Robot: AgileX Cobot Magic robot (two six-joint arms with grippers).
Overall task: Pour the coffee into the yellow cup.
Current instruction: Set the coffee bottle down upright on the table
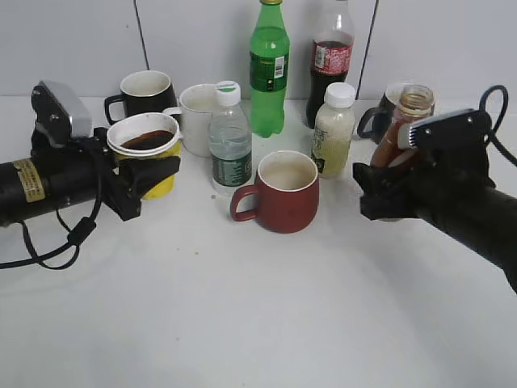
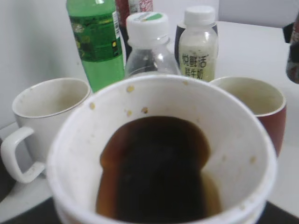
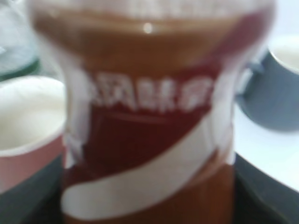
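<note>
The yellow cup is tilted toward the left arm and holds dark coffee. My left gripper is shut on it at the left of the exterior view. In the left wrist view the cup's white inside fills the frame with the coffee pooled in it. My right gripper is shut on the brown coffee bottle, open-necked and nearly upright, at the right. In the right wrist view the bottle shows blurred with its white swoosh label.
A dark red mug stands at the middle. Behind it are a small water bottle, a white mug, a black mug, a green bottle, a cola bottle, a milky bottle and a dark grey mug.
</note>
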